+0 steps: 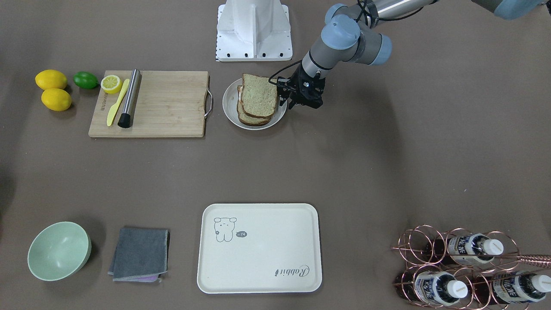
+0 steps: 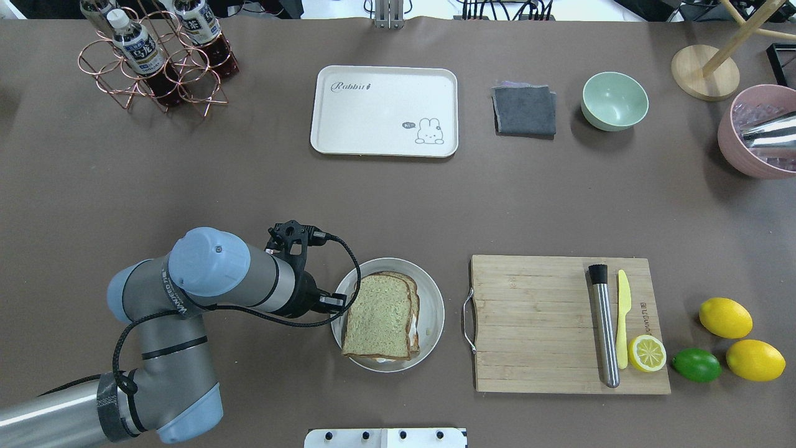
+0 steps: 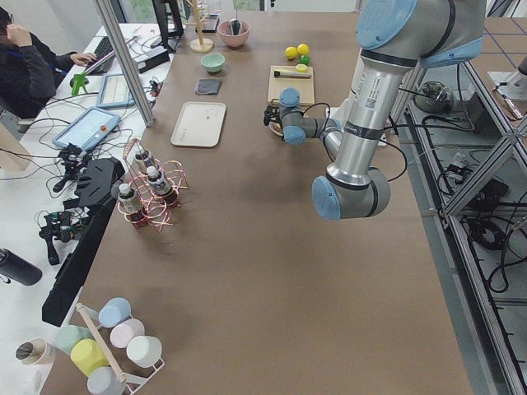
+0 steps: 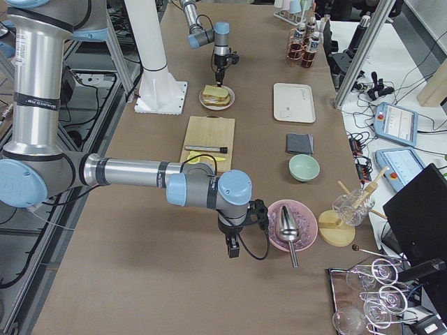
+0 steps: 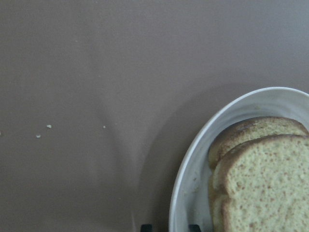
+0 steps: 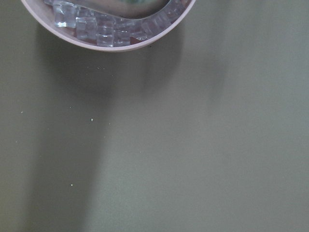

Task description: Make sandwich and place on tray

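- Sandwich (image 1: 257,100) sits on the plate (image 1: 227,103), upper centre, well apart from the tray (image 1: 267,249).
- Left claw (image 1: 287,100) is spread apart at the plate's rim; right claw (image 4: 232,250) we cannot tell.
- We judge assembly done; next needs a firm grip.

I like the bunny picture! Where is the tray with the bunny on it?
In the overhead view the tray lies at the far middle of the table, between the bottle rack on its left and the grey cloth on its right.
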`<state>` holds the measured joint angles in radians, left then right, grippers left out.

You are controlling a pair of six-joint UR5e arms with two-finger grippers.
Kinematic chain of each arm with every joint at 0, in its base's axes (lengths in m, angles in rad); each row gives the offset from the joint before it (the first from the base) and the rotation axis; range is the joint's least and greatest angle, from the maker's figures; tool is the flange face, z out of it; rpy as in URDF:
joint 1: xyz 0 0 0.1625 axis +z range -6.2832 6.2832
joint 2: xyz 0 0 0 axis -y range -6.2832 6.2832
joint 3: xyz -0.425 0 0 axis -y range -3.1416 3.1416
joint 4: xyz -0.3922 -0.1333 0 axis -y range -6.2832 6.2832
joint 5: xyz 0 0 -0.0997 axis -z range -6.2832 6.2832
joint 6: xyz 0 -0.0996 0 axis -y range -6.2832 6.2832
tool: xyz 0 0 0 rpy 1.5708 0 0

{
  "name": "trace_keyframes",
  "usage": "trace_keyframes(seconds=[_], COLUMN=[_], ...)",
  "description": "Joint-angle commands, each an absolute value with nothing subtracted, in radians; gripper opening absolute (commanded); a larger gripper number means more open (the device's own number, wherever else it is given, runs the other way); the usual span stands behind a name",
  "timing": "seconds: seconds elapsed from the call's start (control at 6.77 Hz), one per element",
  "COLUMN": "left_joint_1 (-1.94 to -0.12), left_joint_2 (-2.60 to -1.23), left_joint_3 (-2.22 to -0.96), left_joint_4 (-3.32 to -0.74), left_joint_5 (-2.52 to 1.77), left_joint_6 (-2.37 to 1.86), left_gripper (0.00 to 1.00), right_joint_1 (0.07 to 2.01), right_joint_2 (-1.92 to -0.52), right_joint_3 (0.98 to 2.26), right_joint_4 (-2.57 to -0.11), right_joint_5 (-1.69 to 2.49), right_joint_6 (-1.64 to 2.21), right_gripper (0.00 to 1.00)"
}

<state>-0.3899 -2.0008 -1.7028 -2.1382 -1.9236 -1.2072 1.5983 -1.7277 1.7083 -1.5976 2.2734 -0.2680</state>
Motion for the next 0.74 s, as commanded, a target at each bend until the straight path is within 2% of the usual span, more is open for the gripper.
trace_keyframes(seconds=[0.0,0.3,0.59], left_joint_1=[-0.385,-0.385,-0.405], left_joint_2=[-2.002,-2.002,-2.0], left_joint_3=[-1.701,-1.701,-1.706], left_joint_4=[-2.138,-2.138,-2.169], left_joint_5=[-1.924,-1.922,-1.888], left_joint_6=[-1.207,-1.207,-1.197], left_gripper=[0.34,0.0,0.0], right_joint_1=[1.598,1.598,1.598], right_joint_2=[-1.729,-1.729,-1.726], right_joint_3=[1.706,1.706,1.701], right_joint_4=[-1.597,-1.594,-1.594], right_joint_5=[2.272,2.272,2.275], right_joint_6=[-0.268,-0.268,-0.268], right_gripper=[1.0,1.0,1.0])
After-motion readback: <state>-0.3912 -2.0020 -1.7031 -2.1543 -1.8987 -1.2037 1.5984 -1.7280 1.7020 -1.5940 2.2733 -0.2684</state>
